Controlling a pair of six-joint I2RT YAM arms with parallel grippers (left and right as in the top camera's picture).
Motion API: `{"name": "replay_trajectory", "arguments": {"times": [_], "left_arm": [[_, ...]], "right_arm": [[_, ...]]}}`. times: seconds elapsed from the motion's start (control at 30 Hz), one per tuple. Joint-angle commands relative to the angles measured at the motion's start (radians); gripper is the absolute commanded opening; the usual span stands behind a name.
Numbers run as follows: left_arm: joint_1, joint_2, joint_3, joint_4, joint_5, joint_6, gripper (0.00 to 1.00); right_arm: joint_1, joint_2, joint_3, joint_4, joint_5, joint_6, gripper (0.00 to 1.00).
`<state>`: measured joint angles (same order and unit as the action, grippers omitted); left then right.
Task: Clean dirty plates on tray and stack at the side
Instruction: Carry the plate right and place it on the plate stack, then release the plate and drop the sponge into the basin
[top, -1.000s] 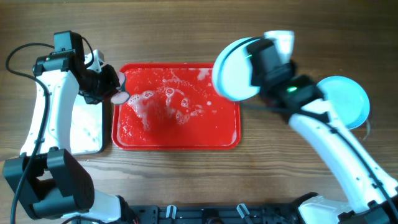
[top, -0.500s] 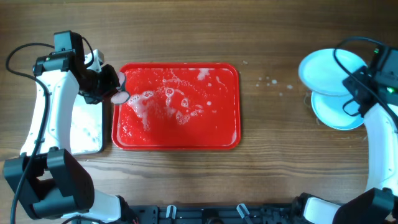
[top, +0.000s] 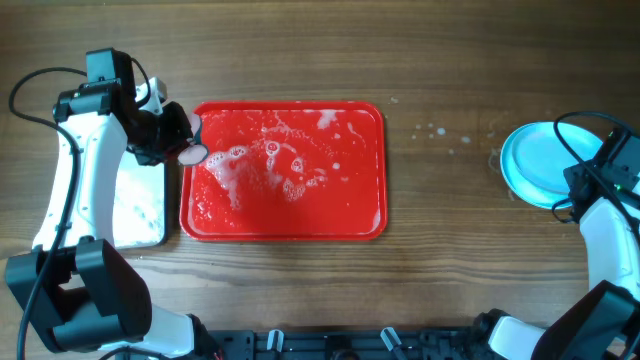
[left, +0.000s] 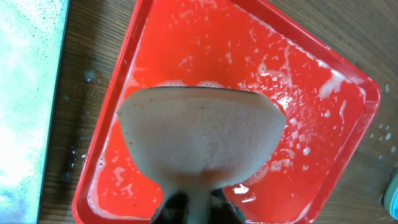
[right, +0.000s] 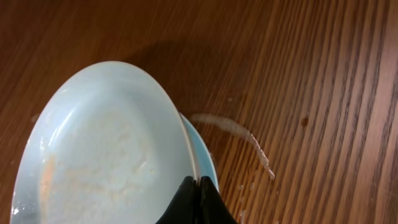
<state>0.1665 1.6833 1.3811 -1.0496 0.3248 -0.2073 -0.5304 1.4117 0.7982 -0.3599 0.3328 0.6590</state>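
While overhead hides it, right fingers (right: 185, 203) pinch plate (right: 106, 149)

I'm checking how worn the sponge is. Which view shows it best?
Left wrist: the sponge, pinched by the left gripper, dominates the frame above the tray. Overhead shows only a small pinkish bit beside the gripper; right wrist shows none of it.
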Motion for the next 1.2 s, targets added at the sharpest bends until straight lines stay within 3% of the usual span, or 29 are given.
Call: {"name": "replay_trajectory", "arguments": {"times": [0.0,0.1,0.17,0.2,0.23,0.27,0.3,0.4,0.57,0.63,0.77,0.87,1.1,1.17], "left_arm": [[-0.001,-0.015,0.012,0.007,0.019,-0.010,0.04],[-0.001,-0.015,0.012,0.014,0.019,-0.010,0.04],[-0.001,-0.015,0.012,0.014,0.019,-0.010,0.04],[-0.001,-0.015,0.012,0.013,0.019,-0.010,0.04],[-0.001,-0.015,0.012,0.014,0.019,-0.010,0.05],[-0.001,-0.015,0.012,0.014,0.019,-0.010,0.05],[-0.001,-0.015,0.012,0.013,0.019,-0.010,0.04],[-0.001,-0.020,0.014,0.010,-0.002,-0.010,0.04],[-0.001,-0.102,0.014,0.000,-0.045,-0.017,0.04],[-0.001,-0.144,0.014,-0.031,-0.131,-0.074,0.04],[0.000,-0.177,0.014,-0.113,-0.422,-0.182,0.04],[0.013,-0.171,-0.006,-0.110,-0.524,-0.200,0.04],[0.163,-0.164,-0.083,-0.029,-0.552,-0.243,0.04],[0.188,-0.164,-0.116,0.014,-0.550,-0.243,0.08]], "right_arm": [[-0.004,-0.008,-0.036,0.035,0.037,0.032,0.04],[-0.004,-0.008,-0.056,0.053,0.037,0.032,0.06],[-0.004,-0.008,-0.061,0.053,0.036,0.032,0.17],[-0.004,-0.008,-0.061,0.053,0.032,0.031,0.33],[-0.004,-0.008,-0.061,0.052,0.032,0.028,0.67],[-0.004,-0.008,-0.061,0.052,0.015,0.013,0.80],[-0.004,-0.008,-0.061,0.055,-0.011,-0.013,0.88],[-0.004,-0.032,-0.042,0.060,-0.154,-0.138,1.00],[-0.003,-0.202,-0.003,0.060,-0.663,-0.241,1.00],[0.021,-0.275,-0.001,0.040,-0.751,-0.243,1.00],[0.176,-0.349,0.000,-0.045,-0.756,-0.319,0.99],[0.350,-0.346,0.000,-0.092,-0.681,-0.318,1.00],[0.814,-0.312,0.002,-0.101,-0.452,-0.315,1.00],[0.886,-0.294,0.002,-0.102,-0.430,-0.305,0.99]]}}
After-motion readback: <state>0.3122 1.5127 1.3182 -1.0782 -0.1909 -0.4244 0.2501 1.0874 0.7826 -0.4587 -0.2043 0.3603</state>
